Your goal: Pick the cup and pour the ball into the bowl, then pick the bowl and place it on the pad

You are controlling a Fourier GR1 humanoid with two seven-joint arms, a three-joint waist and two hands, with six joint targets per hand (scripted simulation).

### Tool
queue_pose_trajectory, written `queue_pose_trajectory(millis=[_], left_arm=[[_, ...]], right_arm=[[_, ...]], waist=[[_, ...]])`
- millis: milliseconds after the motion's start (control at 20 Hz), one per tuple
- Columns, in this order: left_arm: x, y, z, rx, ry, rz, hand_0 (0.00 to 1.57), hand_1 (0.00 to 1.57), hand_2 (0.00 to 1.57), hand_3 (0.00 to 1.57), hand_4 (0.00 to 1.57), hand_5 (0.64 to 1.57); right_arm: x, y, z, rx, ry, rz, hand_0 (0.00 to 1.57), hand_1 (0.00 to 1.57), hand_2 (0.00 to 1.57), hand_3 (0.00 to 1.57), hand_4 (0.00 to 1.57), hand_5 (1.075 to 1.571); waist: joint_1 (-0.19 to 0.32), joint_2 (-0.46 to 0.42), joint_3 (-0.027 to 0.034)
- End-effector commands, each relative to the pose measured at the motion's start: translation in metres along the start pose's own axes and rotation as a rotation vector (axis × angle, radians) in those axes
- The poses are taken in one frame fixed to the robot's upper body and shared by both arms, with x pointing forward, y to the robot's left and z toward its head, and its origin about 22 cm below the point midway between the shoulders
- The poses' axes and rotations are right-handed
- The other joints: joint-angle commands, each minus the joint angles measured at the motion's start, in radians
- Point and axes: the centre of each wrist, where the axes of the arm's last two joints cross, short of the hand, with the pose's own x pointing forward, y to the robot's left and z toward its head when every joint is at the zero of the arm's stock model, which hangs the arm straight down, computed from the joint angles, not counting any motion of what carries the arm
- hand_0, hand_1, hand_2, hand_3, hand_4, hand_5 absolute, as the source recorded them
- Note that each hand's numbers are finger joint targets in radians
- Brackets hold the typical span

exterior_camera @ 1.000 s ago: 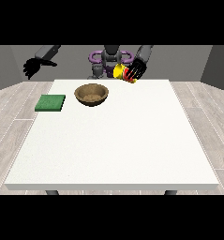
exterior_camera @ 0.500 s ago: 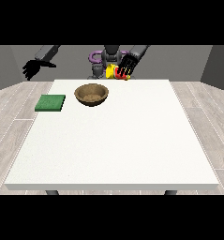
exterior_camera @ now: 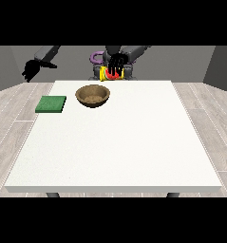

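A yellow cup (exterior_camera: pixel 105 73) with red on it is held tipped on its side above the table's far edge, behind and to the right of the bowl. The hand at the view's right (exterior_camera: pixel 117 64) has its fingers curled round the cup. A brown wooden bowl (exterior_camera: pixel 92 95) stands on the white table (exterior_camera: pixel 119 137) near the far edge. A green square pad (exterior_camera: pixel 51 104) lies flat to the bowl's left. The hand at the view's left (exterior_camera: pixel 30 70) hangs off the table's far left corner, away from everything. No ball shows.
The robot's torso (exterior_camera: pixel 110 61) with a purple ring stands behind the table's far edge. Grey plank floor surrounds the table.
The hand at the view's right has carried the cup leftward, closer to the bowl, and tipped it further over. The other hand has stayed in place.
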Motion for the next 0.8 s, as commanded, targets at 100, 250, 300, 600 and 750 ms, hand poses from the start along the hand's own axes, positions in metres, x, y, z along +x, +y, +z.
queue_pose_trajectory(millis=[100, 250, 300, 600, 750], left_arm=[[0.01, -0.01, 0.009, 0.029, -0.067, -0.165, 0.3, 0.3, 1.57, 1.57, 0.9, 1.57], [0.033, -0.006, 0.015, 0.025, -0.076, -0.223, 0.29, 0.29, 1.57, 1.57, 0.9, 1.562], [0.025, -0.011, 0.013, -0.002, -0.096, -0.263, 0.0, 0.0, 1.57, 1.57, 0.88, 1.556], [0.04, -0.003, 0.009, -0.137, -0.225, -0.396, 0.0, 0.0, 1.57, 1.57, 1.24, 1.4], [0.047, -0.002, 0.004, -0.098, -0.279, -0.548, 0.61, 0.61, 1.57, 1.57, 1.23, 1.387]], right_arm=[[0.007, 0.03, -0.024, 0.035, -0.016, -0.002, 0.0, 0.0, 0.0, 0.22, 0.0, 1.533], [0.022, 0.034, -0.041, 0.089, -0.068, -0.045, 0.0, 0.0, 0.0, 0.26, 0.0, 1.527], [0.012, 0.033, -0.031, 0.08, -0.065, -0.048, 0.0, 0.0, 0.0, 0.22, 0.0, 1.527], [0.018, 0.035, -0.038, 0.082, -0.026, -0.035, 0.0, 0.0, 0.0, 0.19, 0.0, 1.521], [0.02, 0.039, -0.042, 0.08, -0.022, -0.036, 0.0, 0.0, 0.0, 0.07, 0.0, 1.519]], waist=[[-0.027, 0.035, -0.0003], [-0.075, 0.078, 0.0002], [-0.076, 0.072, 0.0001], [-0.062, 0.027, 0.0002], [-0.08, 0.043, 0.0001]])
